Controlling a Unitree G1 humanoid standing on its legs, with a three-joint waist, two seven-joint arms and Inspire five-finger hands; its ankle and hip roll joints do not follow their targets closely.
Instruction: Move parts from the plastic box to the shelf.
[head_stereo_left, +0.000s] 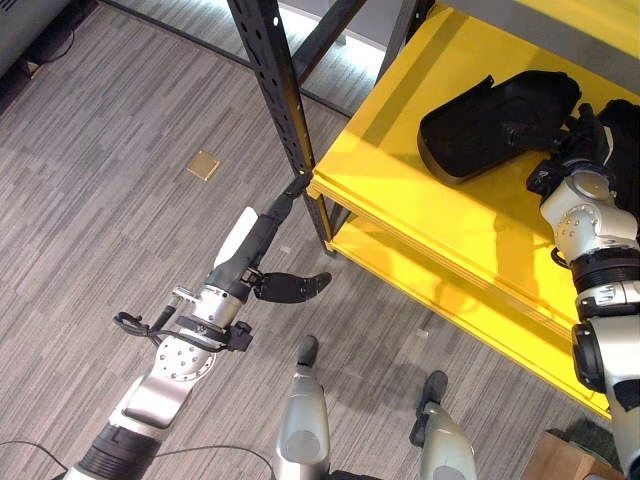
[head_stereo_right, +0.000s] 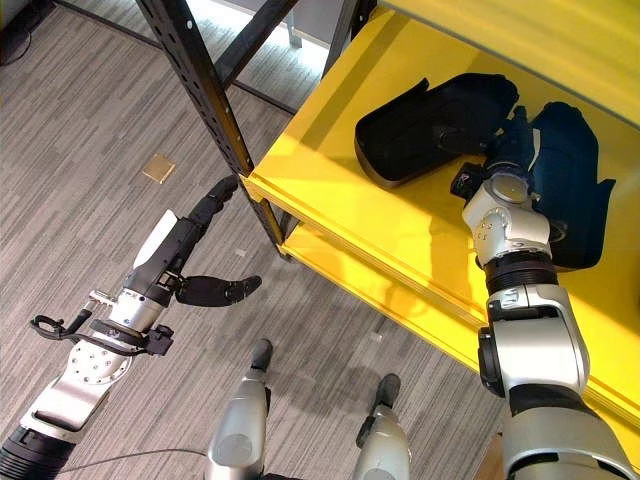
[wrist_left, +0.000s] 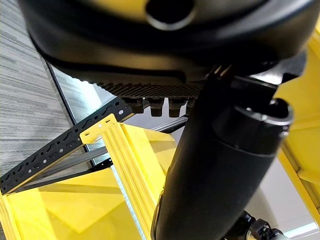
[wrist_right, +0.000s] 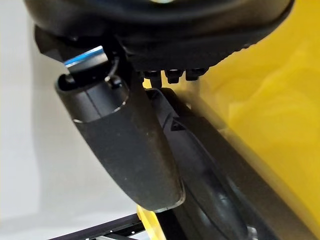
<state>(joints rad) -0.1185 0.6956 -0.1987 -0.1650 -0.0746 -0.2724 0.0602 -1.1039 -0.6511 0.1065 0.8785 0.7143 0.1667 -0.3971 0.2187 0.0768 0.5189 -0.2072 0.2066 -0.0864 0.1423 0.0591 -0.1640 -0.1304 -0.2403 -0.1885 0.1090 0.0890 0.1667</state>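
Shelf: yellow board shelf (head_stereo_left: 400, 170) on a black perforated steel upright (head_stereo_left: 270, 70).
Parts: two black moulded plastic parts lie on the upper board, one (head_stereo_right: 430, 115) to the left of the right hand, the other (head_stereo_right: 570, 185) to its right.
Right hand (head_stereo_right: 510, 140): over the board between the two parts; its fingers are open.
Left hand (head_stereo_left: 265, 235): fingers straight, thumb spread, fingertips at the shelf's front corner, holding nothing.
Floor: grey striped carpet (head_stereo_left: 100, 200) with a small brass square plate (head_stereo_left: 203, 165).
Writing: none legible.
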